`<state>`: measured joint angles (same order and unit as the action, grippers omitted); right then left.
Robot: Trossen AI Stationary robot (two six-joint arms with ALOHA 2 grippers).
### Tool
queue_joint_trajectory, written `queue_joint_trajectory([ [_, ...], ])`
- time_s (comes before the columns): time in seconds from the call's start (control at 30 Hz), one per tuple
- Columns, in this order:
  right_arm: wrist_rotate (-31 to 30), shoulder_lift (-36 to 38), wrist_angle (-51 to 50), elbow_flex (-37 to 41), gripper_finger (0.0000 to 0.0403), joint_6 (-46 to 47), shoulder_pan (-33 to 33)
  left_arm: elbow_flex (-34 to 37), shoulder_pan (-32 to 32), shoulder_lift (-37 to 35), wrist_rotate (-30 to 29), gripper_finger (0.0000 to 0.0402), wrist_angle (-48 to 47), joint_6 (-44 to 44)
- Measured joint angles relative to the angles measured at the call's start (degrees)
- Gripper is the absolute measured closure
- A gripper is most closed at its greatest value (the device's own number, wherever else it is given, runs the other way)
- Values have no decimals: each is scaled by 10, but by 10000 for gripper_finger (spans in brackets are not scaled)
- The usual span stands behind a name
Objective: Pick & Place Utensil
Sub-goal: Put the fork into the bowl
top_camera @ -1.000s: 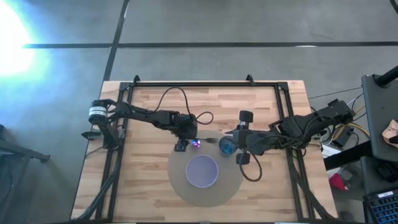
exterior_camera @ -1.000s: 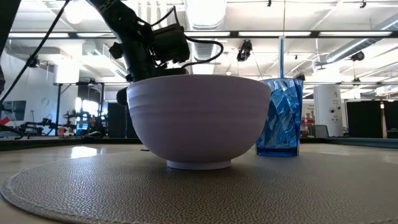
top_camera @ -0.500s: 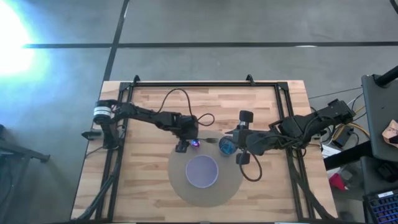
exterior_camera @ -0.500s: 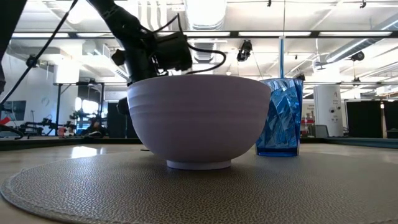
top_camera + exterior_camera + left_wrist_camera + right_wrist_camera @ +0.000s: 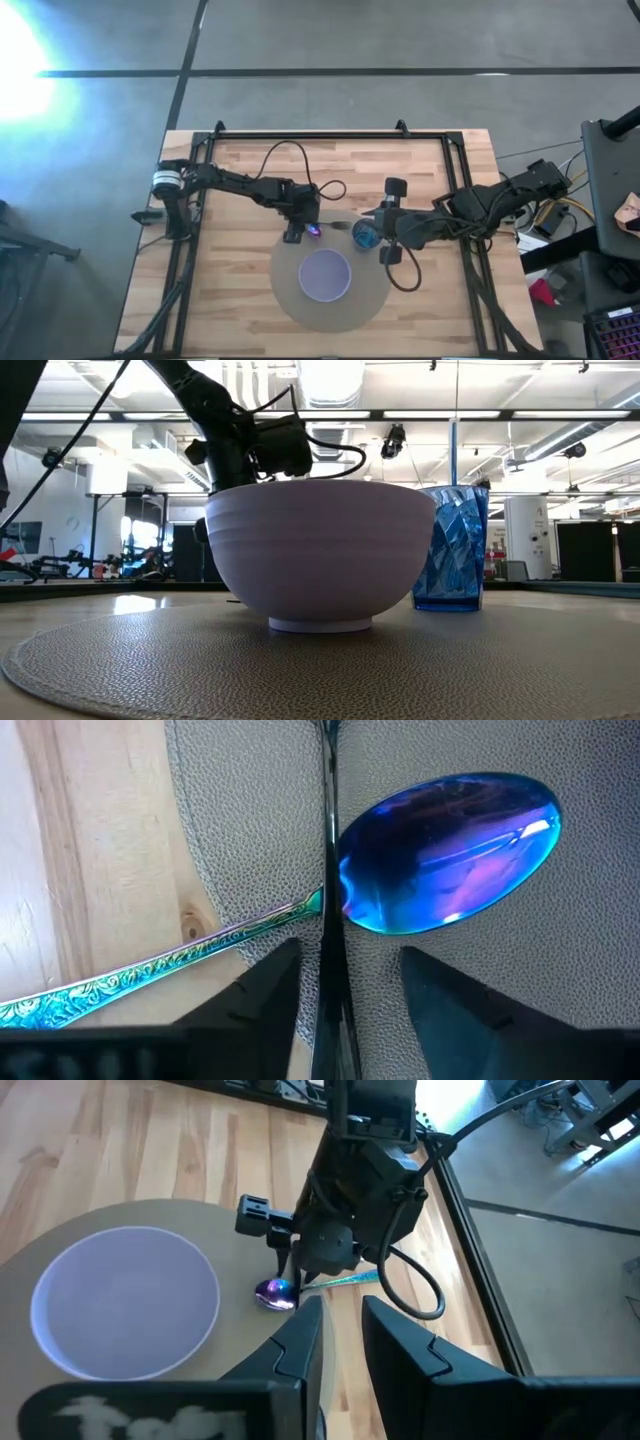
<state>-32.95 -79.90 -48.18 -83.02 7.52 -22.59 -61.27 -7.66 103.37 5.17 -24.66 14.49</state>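
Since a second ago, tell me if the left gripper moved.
Yes, slightly. In the low view the left gripper has sunk lower, behind the lavender bowl.

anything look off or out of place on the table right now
Only the spoon: it lies half on the grey mat, bowl on the mat and handle out on the wood, beneath the left gripper. The lavender bowl and blue cup stand upright, nothing spilled.

The left claw [image 5: 303, 232] has edged slightly lower, over the spoon [image 5: 440, 855].
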Motion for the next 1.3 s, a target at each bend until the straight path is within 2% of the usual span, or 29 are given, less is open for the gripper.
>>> queue_joint_trajectory([
  [0.27, 0, 0, 0, 0, 335, 0, 0, 1, -1, 0, -2, 333, -2, 0],
  [0.47, 0, 0, 0, 0, 335, 0, 0, 1, -1, -1, -1, 390, -3, 4],
  [1.3, 0, 0, 0, 0, 335, 0, 0, 2, -1, -22, -3, 400, -60, 9],
])
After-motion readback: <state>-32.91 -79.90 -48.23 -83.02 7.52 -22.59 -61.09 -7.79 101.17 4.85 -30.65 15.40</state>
